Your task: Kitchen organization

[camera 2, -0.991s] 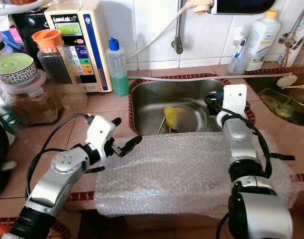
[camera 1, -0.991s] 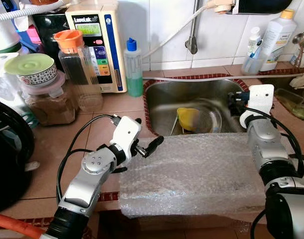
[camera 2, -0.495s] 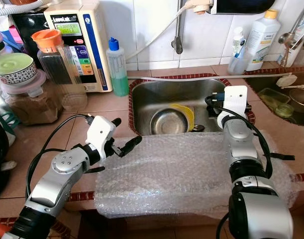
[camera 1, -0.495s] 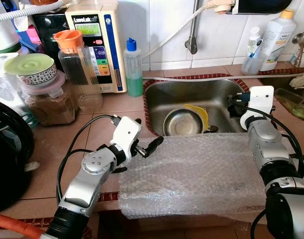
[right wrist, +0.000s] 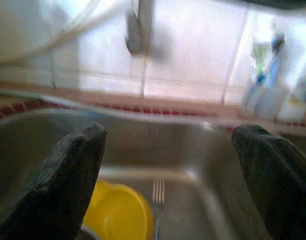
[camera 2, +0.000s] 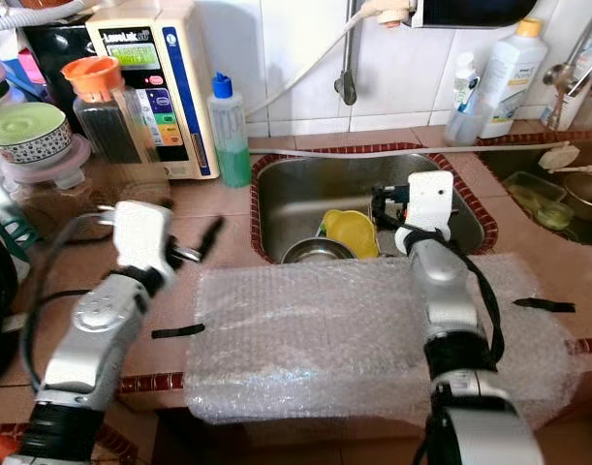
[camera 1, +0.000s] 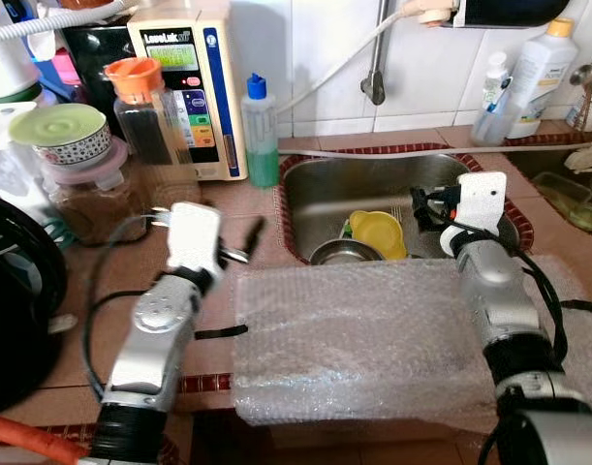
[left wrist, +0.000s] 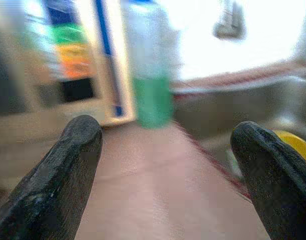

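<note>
The left gripper (left wrist: 165, 165) has swung toward the bottle (camera 1: 261, 133), fingers spread; the right gripper (right wrist: 170, 165), also spread, hangs nearer the yellow bowl (camera 1: 378, 232) below it.

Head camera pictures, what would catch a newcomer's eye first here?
The big sheet of bubble wrap spread over the counter's front edge, before the sink. Next, the yellow bowl in the sink, the right tool open just beside it, and the left tool open above the counter.
</note>
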